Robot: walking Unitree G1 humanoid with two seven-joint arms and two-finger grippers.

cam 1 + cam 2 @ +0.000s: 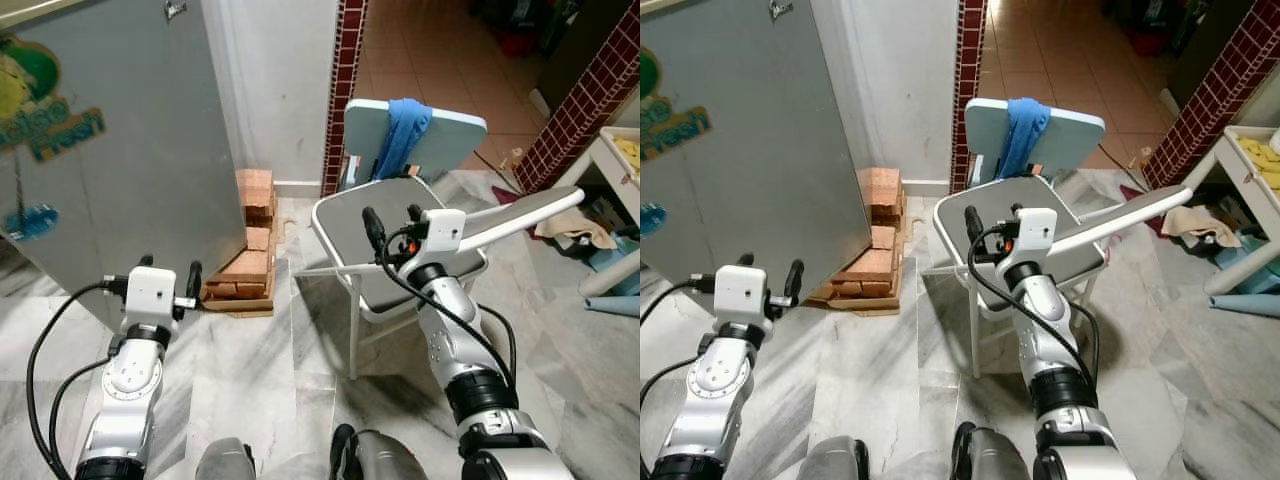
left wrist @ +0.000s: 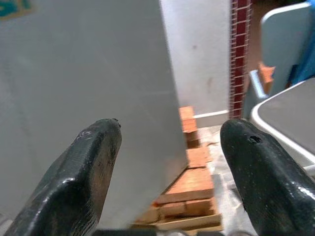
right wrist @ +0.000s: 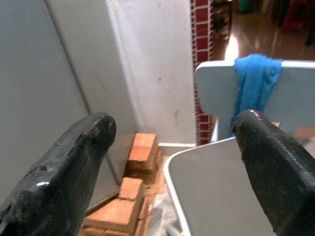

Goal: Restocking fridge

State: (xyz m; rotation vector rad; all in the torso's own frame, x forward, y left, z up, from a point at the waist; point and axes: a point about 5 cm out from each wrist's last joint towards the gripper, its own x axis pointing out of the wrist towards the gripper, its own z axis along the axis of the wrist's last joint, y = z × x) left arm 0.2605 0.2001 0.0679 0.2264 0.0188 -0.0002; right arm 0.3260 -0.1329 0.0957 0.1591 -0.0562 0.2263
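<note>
The grey fridge (image 1: 120, 150) is standing closed at the robot's left, its door bearing a green sticker. The left gripper (image 1: 170, 278) is hovering near the fridge's lower corner, jaws released and holding nothing. The right gripper (image 1: 392, 222) is hanging over the seat of a chair (image 1: 350, 215), jaws also spread apart and empty. A blue cloth (image 1: 400, 130) is draping over the chair's back, and bricks (image 1: 250, 260) are sitting stacked on the marble floor (image 1: 250, 370) between fridge and chair.

**Even daylight, soft wrist views**

The 2 eye views are bright and evenly lit, with sharp detail on the chair (image 1: 400, 240) and marble floor (image 1: 260, 370). Beyond the chair, the orange tiled floor (image 3: 246, 37) carries a glossy glare patch. Shadows under the chair are dark. Both wrist views are partly soft: the black fingers (image 2: 83, 182) are fairly sharp up close, but the bricks (image 2: 189, 189) behind are slightly smeared.
</note>
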